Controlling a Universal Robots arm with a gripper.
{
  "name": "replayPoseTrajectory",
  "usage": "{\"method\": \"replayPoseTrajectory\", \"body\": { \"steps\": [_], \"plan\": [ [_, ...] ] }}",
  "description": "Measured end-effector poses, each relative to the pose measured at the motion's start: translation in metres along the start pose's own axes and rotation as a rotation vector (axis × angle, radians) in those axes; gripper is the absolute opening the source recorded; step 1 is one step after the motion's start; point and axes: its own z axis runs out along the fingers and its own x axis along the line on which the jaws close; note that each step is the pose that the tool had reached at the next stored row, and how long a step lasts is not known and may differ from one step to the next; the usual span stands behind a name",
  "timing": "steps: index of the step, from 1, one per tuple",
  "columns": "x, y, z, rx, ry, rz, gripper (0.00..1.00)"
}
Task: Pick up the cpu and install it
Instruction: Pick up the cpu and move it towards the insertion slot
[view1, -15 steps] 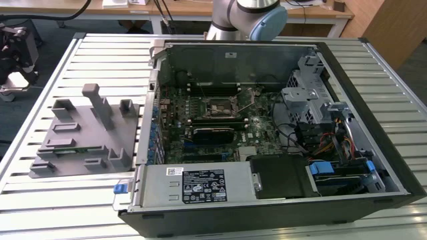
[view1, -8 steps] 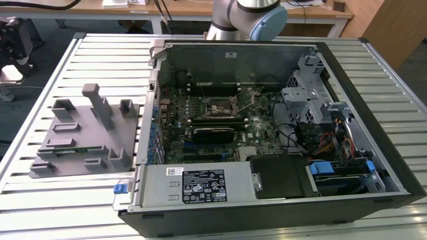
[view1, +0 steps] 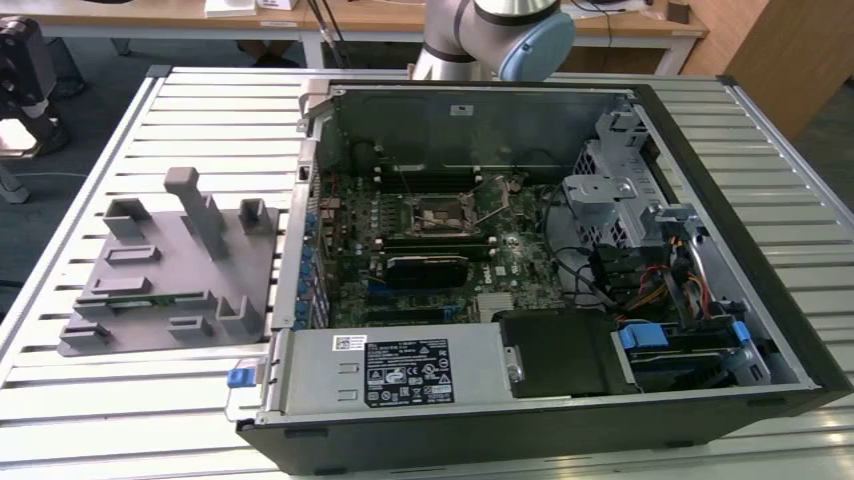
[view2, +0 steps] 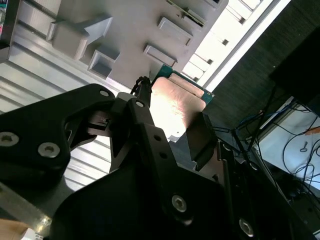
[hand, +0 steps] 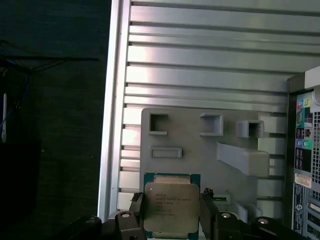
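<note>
Cpu (hand: 171, 205) is clamped in your gripper (hand: 172, 222) over the grey tray (hand: 165, 145), so pickup looks done; seating it in the socket (view1: 441, 212) is not yet done.

In the first wrist view we lose the lower edge of the flat square silver-topped cpu (hand: 172, 206) to the picture's bottom, and the fingers (hand: 206, 212) of the black tool (hand: 171, 199) cover both its sides. In the second wrist view one finger (view2: 200, 142) hides part of it. The grey robot arm (view1: 487, 30) runs off the exterior view's top.
</note>
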Motion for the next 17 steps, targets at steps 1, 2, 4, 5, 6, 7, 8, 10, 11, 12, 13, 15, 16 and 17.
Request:
{"method": "replayPoseTrajectory", "body": {
  "steps": [1, 2, 4, 5, 6, 7, 8, 10, 11, 12, 13, 15, 16, 17],
  "plan": [
    [0.0, 0.0, 0.0, -0.0001, -0.0001, 0.0, 0.53],
    [-0.0001, 0.0, 0.0, -0.0001, -0.0001, 0.0, 0.53],
    [-0.0014, 0.0, -0.0003, 0.0001, 0.0003, 0.0, 0.53],
    [-0.0024, -0.0001, -0.0002, 0.0001, 0.0002, 0.0, 0.53],
    [-0.0037, -0.0001, -0.0002, 0.0, 0.0001, 0.0, 0.53],
    [-0.0051, -0.0002, -0.0002, 0.0, 0.0002, 0.0, 0.53],
    [-0.0066, -0.0002, -0.0003, 0.0001, 0.0002, 0.0, 0.53],
    [-0.0094, -0.0004, -0.0003, 0.0001, 0.0002, 0.0, 0.53],
    [-0.0107, -0.0004, -0.0003, 0.0, 0.0002, 0.0, 0.53],
    [-0.012, -0.0005, -0.0002, 0.0, 0.0001, 0.0, 0.53],
    [-0.0134, -0.0005, -0.0002, 0.0, 0.0001, 0.0, 0.53],
    [-0.0166, -0.0006, -0.0003, 0.0, 0.0002, 0.0, 0.53],
    [-0.0184, -0.0007, -0.0002, 0.0, 0.0001, 0.0, 0.53],
    [-0.0205, -0.0008, -0.0003, 0.0001, 0.0002, 0.0, 0.53]
  ]
}}
